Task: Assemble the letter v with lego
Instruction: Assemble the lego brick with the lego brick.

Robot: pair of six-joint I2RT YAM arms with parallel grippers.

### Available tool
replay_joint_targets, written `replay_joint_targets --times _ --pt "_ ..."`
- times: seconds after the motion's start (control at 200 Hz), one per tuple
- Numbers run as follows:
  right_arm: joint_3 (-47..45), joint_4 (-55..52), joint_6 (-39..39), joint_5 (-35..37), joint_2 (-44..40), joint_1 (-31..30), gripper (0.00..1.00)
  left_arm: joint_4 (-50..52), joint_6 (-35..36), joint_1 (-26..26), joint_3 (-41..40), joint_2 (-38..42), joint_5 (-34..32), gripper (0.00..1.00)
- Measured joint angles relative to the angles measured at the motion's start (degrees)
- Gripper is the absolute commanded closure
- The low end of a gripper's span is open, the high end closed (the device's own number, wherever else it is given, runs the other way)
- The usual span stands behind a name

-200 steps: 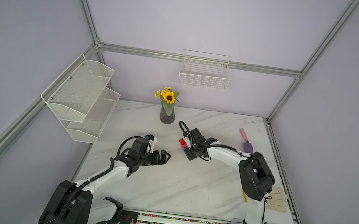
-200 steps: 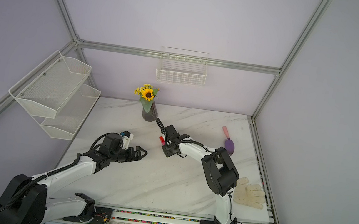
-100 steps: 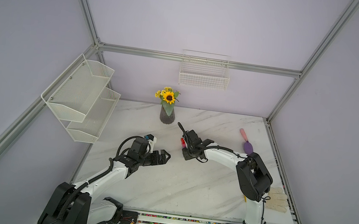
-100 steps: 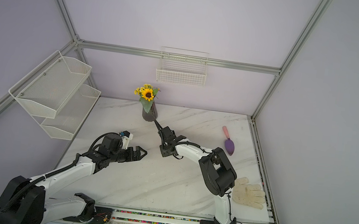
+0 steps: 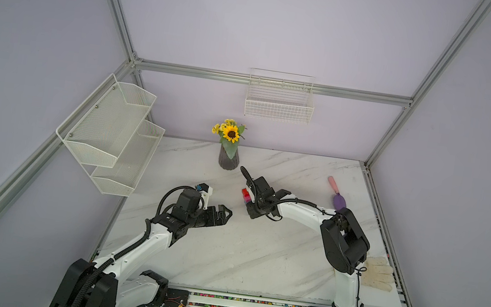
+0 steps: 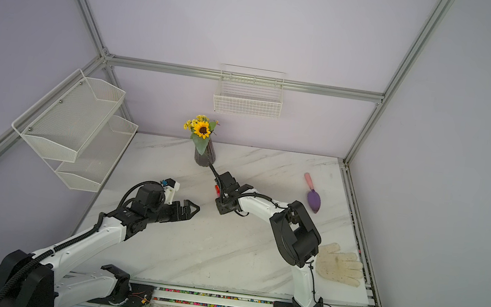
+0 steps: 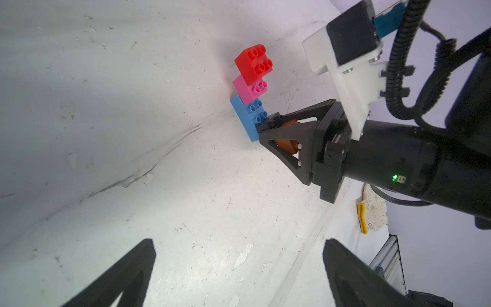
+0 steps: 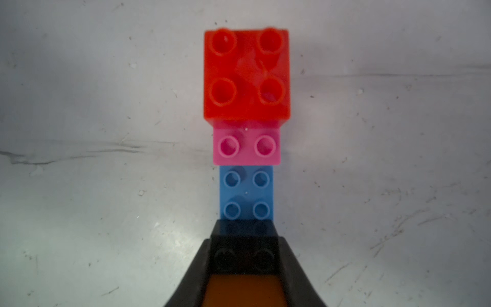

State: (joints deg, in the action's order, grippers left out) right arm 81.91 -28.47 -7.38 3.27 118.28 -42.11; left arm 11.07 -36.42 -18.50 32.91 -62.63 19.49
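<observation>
Orange lego (image 8: 243,291) — within closed right pincer (image 7: 269,127)

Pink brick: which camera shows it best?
The right wrist view: the pink brick sits central, two free studs facing the lens, between the red brick and the blue brick. The left wrist view shows it smaller and at an angle. In both top views it is too small to make out.
</observation>
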Motion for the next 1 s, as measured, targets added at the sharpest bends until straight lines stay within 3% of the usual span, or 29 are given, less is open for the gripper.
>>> replay_joint_targets --times 0.525,1.0 --pt "1.25 4.98 0.66 -7.69 2.19 0.00 1.00 3.41 0.00 0.00 0.00 4.00 -1.95 0.00" --pt "9.86 -5.35 7.04 -2.45 5.68 -1.79 1.00 2.84 -0.52 0.00 -1.20 2.19 -7.08 0.00"
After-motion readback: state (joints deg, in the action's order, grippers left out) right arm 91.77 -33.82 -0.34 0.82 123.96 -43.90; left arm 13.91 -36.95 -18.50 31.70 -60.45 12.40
